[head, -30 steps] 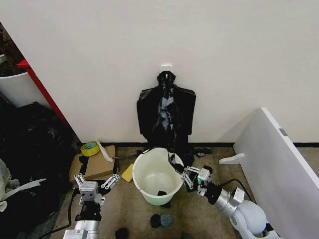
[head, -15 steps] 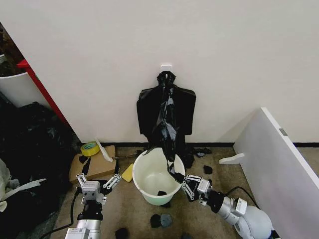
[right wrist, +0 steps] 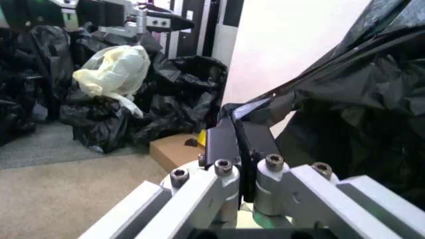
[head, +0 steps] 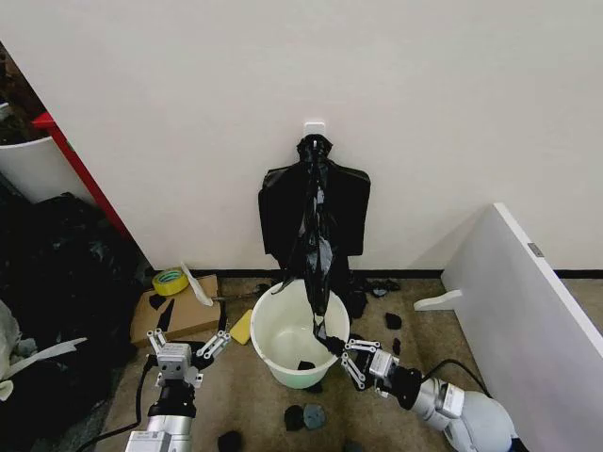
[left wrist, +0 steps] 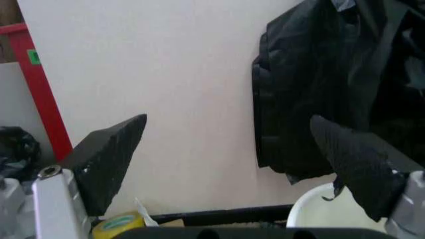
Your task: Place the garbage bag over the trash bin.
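- The right pincer point(head: 341, 355) clamps the lower end of the garbage bag point(head: 316, 259), stretched from the wall hook to the trash bin point(head: 294, 331) rim.
- The left pincer point(head: 179, 341) waits spread and empty.
- Thin plastic may tear or slip out.

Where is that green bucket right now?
In the head view the trash bin stands on the floor below the garbage bag, between the left gripper and right gripper.

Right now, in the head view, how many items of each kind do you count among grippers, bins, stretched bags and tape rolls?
Grippers: 2, left gripper open beside the bin, right gripper shut on the garbage bag
Bins: 1, trash bin
Stretched bags: 1, garbage bag
Tape rolls: 1, yellow tape roll
Total: 5
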Controlling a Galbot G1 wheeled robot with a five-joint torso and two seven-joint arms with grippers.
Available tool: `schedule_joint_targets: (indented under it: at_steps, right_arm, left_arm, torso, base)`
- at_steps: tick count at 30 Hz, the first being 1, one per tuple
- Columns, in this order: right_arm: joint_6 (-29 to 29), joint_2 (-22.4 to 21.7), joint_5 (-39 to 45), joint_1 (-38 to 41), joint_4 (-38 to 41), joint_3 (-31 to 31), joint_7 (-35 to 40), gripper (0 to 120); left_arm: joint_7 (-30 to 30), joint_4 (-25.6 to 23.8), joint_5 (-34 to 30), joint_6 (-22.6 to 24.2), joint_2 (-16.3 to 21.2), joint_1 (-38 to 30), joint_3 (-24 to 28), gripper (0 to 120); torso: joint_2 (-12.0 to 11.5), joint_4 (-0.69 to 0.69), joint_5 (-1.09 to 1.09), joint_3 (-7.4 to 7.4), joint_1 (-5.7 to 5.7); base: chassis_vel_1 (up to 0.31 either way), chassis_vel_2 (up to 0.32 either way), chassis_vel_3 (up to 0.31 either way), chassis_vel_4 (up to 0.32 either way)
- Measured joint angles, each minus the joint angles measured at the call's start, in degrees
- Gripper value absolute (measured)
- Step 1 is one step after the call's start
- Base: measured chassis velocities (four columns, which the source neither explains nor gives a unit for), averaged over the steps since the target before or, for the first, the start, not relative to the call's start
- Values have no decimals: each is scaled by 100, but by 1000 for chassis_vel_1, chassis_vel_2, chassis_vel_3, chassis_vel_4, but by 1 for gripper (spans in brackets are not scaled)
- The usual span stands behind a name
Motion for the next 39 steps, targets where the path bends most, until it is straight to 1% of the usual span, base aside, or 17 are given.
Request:
schedule_joint_targets:
  at_steps: [4,9,11,17,18,21,24,25,26,28,29,32,33,34,37,39]
  right_arm:
    - [-52,27,-13,28,13,-29,233,0]
    - [-250,42,-98,29,142,-93,891,0]
    - [-307,47,-144,12,178,-69,948,1]
    - [-424,54,-294,-198,418,114,1319,26]
    - [-424,54,-294,-198,418,114,1319,26]
    - [-439,42,-294,-346,558,292,1433,38]
    - [-482,25,-214,-535,729,563,1515,51]
    - [-501,18,-162,-571,775,623,1539,54]
    - [-501,18,-162,-571,775,623,1539,54]
    - [-587,-32,4,-599,858,682,1703,63]
    - [-665,-73,107,-518,866,654,1924,68]
    - [-908,-170,459,-136,755,449,2425,80]
    - [-908,-170,459,-136,755,449,2425,80]
    - [-1022,-207,611,69,671,315,2621,86]
    - [-1187,-250,839,490,456,9,2800,97]
    - [-1272,-263,888,815,317,-264,2855,100]
  left_arm:
    - [-1,22,-22,-6,-2,-17,10,97]
    - [-1,70,-94,24,52,-102,20,97]
    - [-1,74,-107,39,64,-120,21,97]
    - [3,112,-176,116,75,-199,43,97]
    - [3,112,-176,116,75,-199,43,97]
    - [6,135,-198,142,79,-229,51,97]
    - [8,143,-226,171,85,-269,41,97]
    - [8,143,-237,177,85,-274,34,97]
    - [8,143,-237,177,85,-274,34,97]
    - [9,150,-254,188,85,-287,20,97]
    - [9,165,-257,190,85,-294,16,97]
    - [11,175,-257,195,70,-299,15,97]
    - [11,175,-257,195,70,-299,15,97]
    - [12,175,-253,197,59,-293,15,97]
    - [15,159,-236,197,45,-254,7,97]
    - [15,147,-218,195,33,-218,-13,97]
  torso:
    - [0,0,0,0,0]
    - [0,0,0,0,0]
    - [0,0,0,0,0]
    - [0,1,0,0,0]
    - [0,1,0,0,0]
    - [0,0,0,0,0]
    - [0,0,0,0,0]
    - [0,-1,0,0,0]
    - [0,-1,0,0,0]
    - [0,-1,0,0,0]
    - [0,-2,0,0,0]
    - [0,0,1,0,0]
    - [0,0,1,0,0]
    - [0,2,1,0,0]
    - [0,1,1,0,0]
    - [0,0,0,1,0]
  base:
    - [0,0,0,0]
    - [0,0,0,0]
    - [0,0,0,0]
    - [0,0,0,0]
    - [0,0,0,0]
    - [0,0,0,0]
    - [0,0,0,0]
    - [0,0,0,0]
    - [0,0,0,0]
    - [0,0,0,0]
    - [0,0,0,0]
    - [0,0,0,0]
    - [0,0,0,0]
    - [0,0,0,0]
    - [0,0,0,0]
    - [0,0,0,0]
